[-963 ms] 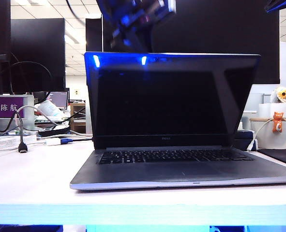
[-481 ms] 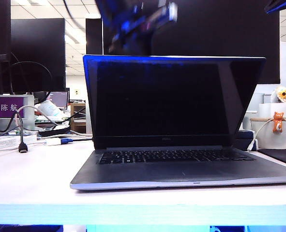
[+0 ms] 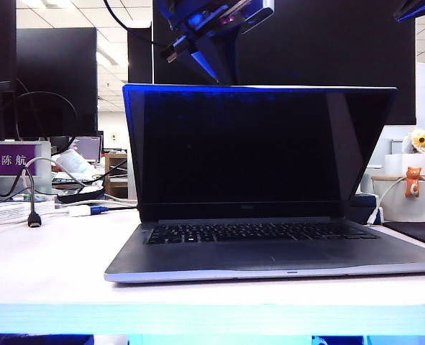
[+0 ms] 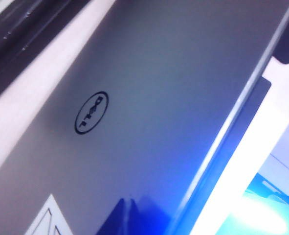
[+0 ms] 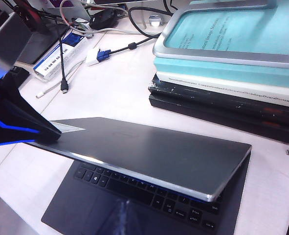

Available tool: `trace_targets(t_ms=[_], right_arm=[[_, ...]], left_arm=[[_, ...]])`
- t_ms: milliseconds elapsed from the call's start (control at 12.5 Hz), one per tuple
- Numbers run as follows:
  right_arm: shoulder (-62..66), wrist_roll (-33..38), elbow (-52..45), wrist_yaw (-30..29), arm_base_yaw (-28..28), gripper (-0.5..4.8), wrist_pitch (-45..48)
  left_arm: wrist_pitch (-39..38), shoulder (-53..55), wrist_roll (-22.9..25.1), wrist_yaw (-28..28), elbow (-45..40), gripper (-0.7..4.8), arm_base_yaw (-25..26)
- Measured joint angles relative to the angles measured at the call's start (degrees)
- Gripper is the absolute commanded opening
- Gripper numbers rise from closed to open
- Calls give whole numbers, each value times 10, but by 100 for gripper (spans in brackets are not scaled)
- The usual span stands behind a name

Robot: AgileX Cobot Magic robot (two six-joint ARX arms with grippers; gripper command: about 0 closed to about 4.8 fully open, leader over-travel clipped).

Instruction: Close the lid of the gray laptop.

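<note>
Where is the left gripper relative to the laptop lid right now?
In the exterior view the left gripper sits above the lid's top edge, left of centre, apparently touching it from behind.

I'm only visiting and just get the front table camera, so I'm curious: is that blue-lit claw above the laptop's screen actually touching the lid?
Observer: It looks so. In the right wrist view the left gripper rests its tip on the lid, on its outer face beside a corner sticker.
Operator: Is the lid leaning forward?
Observer: Yes, it tilts over the keyboard of the gray laptop.
Operator: And the other claw?
Observer: The right gripper hangs above the laptop, touching nothing; it's closed.
</note>
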Motion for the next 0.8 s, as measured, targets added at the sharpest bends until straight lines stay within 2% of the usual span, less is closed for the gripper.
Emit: trace_targets(t_ms=[401, 481, 642, 802], right_arm=[[0, -2, 0, 0, 0, -6, -4], [0, -2, 0, 0, 0, -6, -4], [0, -2, -2, 0, 0, -6, -3], [0, -2, -7, 0, 0, -6, -3]], left_arm=[[-5, -1, -35, -42, -4, -5, -17], [-10, -2, -47, -77, -10, -5, -23], [-25, -2, -52, -111, -17, -5, -30], [-23, -15, -58, -107, -21, -5, -29]])
